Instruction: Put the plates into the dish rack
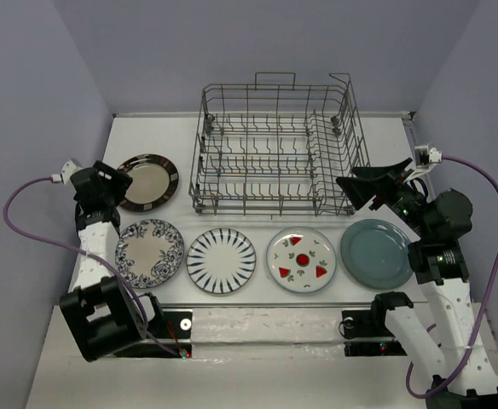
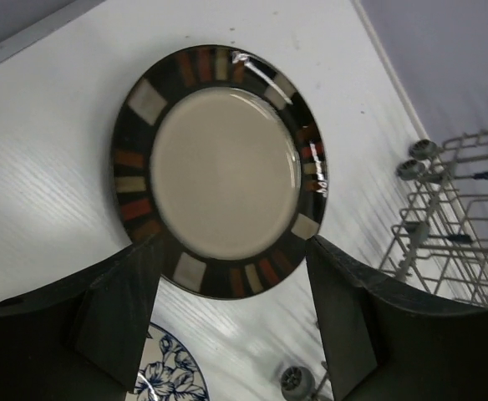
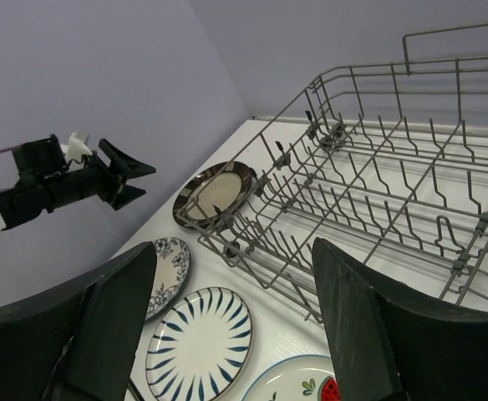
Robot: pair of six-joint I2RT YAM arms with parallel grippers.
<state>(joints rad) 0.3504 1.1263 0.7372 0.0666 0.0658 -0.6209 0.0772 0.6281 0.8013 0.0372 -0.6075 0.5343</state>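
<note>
Five out of five are not yet loaded, all lying flat on the white table (image 1: 164,128): the dark glossy round plate (image 1: 147,181) left of the large grey wire dish rack (image 1: 266,85), and in front of it a row of the blue floral plate (image 1: 149,252), navy-striped white plate (image 1: 221,261), red-fruit white plate (image 1: 301,260) and plain teal-grey plate (image 1: 377,253). The rack's tines hold nothing. The left gripper (image 2: 236,251) hovers over the dark plate's near rim, jaws spread and empty. The right gripper (image 3: 234,251), likewise spread and empty, hangs by the rack's front right corner.
</note>
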